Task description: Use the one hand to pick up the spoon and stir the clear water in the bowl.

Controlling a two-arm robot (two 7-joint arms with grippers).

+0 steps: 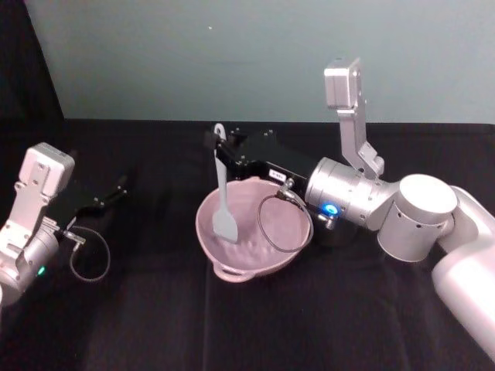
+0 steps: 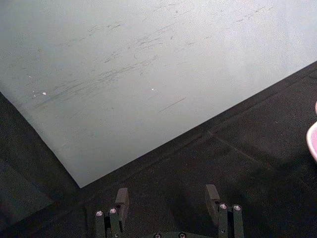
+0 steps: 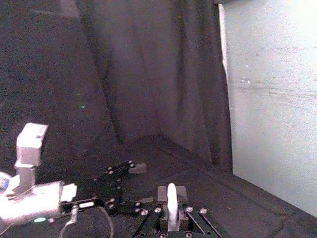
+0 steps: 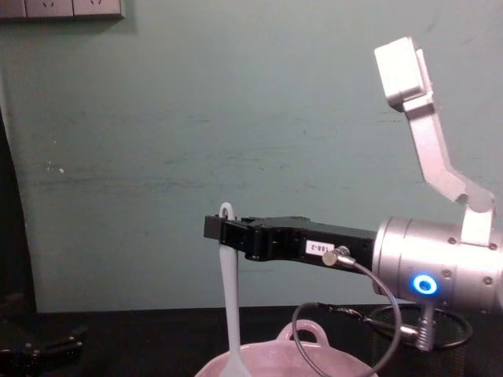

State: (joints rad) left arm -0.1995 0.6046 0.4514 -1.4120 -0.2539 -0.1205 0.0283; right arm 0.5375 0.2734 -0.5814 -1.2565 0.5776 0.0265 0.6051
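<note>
While right jaws pinch spoon (image 1: 223,197) upright in bowl (image 1: 201,224), left jaws wide, mesh cup (image 4: 460,334) beside bowl.

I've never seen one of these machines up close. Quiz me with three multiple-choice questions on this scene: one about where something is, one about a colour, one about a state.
1. Where is the spoon's flat head?
A) on a plate
B) inside the bowl
C) in a drawer

2. What colour is the bowl?
A) green
B) yellow
C) pale pink

3. How are the left gripper's fingers?
A) open and empty
B) shut on the spoon
C) shut on the bowl's handle

Answers:
1 B: the head hangs below the rim, and the right gripper holds the handle upright.
2 C: its wall looks pink in the head view.
3 A: the left wrist view shows the fingers apart with nothing between them.
</note>
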